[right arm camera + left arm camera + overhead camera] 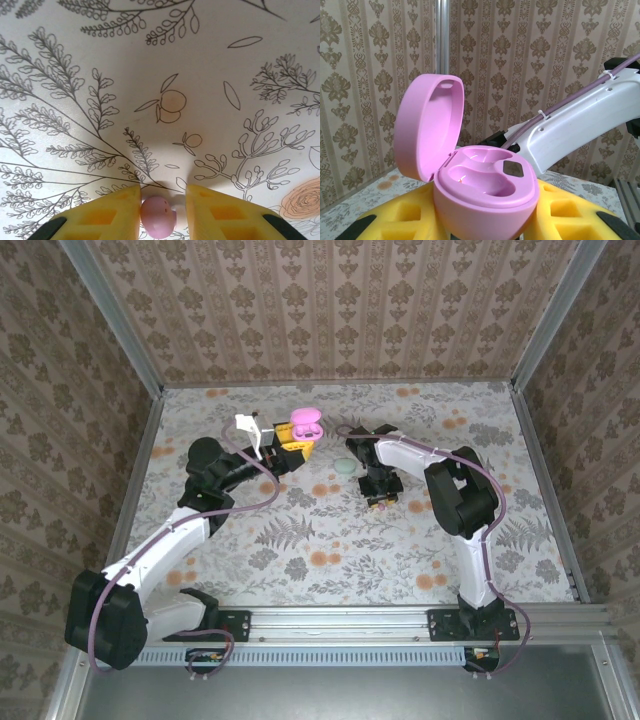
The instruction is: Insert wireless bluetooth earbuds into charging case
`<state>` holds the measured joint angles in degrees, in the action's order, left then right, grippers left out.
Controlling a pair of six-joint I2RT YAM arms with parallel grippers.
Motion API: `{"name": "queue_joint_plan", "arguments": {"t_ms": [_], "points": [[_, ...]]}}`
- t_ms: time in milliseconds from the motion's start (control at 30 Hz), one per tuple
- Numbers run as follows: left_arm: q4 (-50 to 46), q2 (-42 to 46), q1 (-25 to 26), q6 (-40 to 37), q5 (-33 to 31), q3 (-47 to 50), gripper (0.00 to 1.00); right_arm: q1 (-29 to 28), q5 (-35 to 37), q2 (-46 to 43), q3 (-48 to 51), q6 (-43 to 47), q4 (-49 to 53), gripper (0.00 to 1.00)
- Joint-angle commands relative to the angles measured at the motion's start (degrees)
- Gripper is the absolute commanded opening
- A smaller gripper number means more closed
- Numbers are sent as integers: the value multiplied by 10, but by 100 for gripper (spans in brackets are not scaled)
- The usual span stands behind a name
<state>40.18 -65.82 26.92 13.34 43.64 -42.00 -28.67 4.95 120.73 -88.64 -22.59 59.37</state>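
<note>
The pink charging case [307, 424] is held off the table at the back centre, my left gripper [297, 447] shut on its lower body. In the left wrist view the case [485, 195] sits between the yellow fingers [395, 220] with its lid swung up to the left and both wells empty. My right gripper [378, 490] points down at the table to the right of the case. In the right wrist view a pink earbud [158, 217] with a white tip lies on the cloth between the yellow fingers [100, 215]. The right gripper [162, 202] has closed in on it.
A small pale green object [345, 467] lies on the floral cloth between the two grippers. The right arm's white link [580, 125] is well to the right of the case. Patterned walls [320, 300] enclose the table on three sides.
</note>
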Motion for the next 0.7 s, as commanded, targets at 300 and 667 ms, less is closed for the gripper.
{"name": "queue_joint_plan", "arguments": {"t_ms": [300, 667], "points": [[0, 18, -2, -12, -1, 3, 26, -4, 30, 6, -12, 8, 37, 33], [-1, 17, -2, -12, -1, 2, 26, -20, 47, 1, -23, 32, 58, 34]]}}
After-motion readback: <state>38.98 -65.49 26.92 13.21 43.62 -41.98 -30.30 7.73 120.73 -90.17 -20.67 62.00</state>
